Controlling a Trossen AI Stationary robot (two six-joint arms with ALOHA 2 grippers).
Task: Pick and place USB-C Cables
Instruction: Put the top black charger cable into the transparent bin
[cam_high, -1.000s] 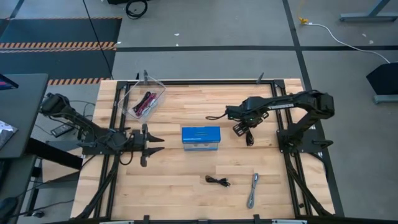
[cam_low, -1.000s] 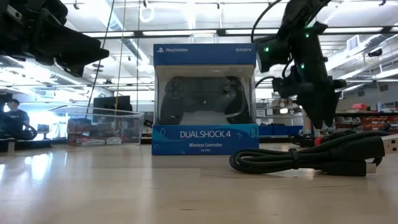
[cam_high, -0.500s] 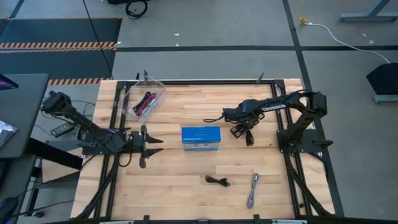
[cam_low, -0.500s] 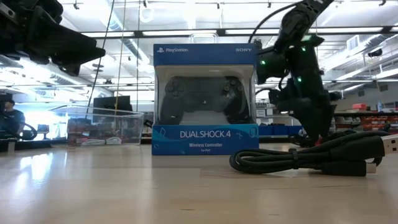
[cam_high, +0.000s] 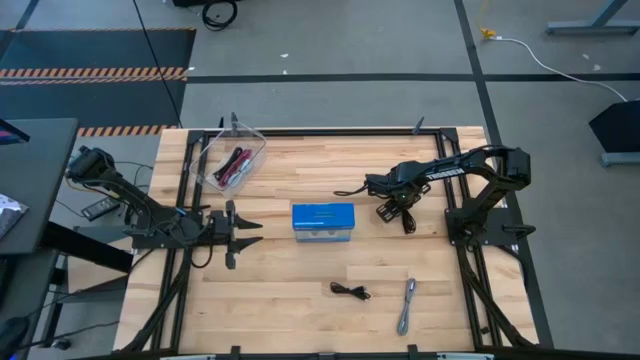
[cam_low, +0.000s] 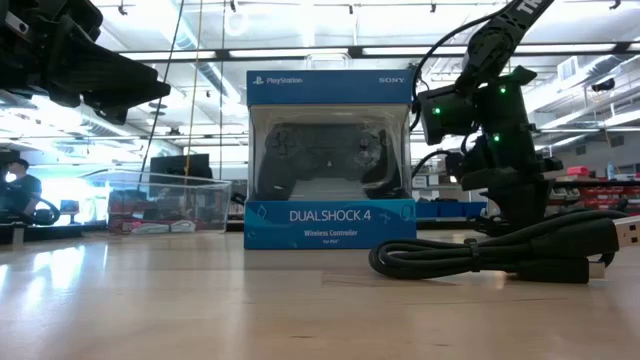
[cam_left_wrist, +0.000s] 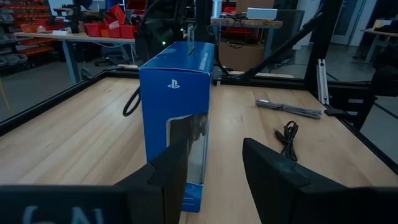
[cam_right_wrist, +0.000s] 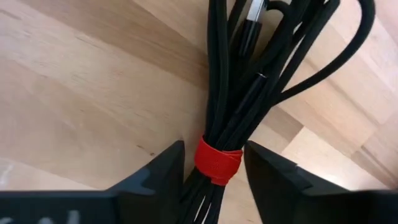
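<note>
A bundle of black USB-C cable (cam_right_wrist: 249, 81), bound by a red tie (cam_right_wrist: 217, 162), lies on the table right of the blue box (cam_high: 323, 221). My right gripper (cam_right_wrist: 214, 171) points down over it, open, one finger on each side of the tie; it also shows in the high view (cam_high: 397, 210) and the low view (cam_low: 520, 215). A small black cable (cam_high: 350, 291) and a silver-grey one (cam_high: 406, 305) lie toward the near edge. My left gripper (cam_high: 245, 233) waits open and level, left of the box. My right gripper comes from above, pointing down, with its fingers (cam_right_wrist: 165, 171) across the bundle at the red tie (cam_right_wrist: 211, 167). The bundle lies flat on the table. Whether the fingers touch it I cannot tell.
A clear tub (cam_high: 235, 160) at the far left holds maroon and black cables. The blue box stands upright mid-table, right in front of my left gripper (cam_left_wrist: 214, 168). A black frame rail (cam_high: 320, 132) borders the table. In the low view, the small black cable (cam_low: 490, 255) lies in the foreground.
My right gripper has gone down toward the black bundle right of the box, still pointing down. The bundle and the other cables have stayed where they were.
</note>
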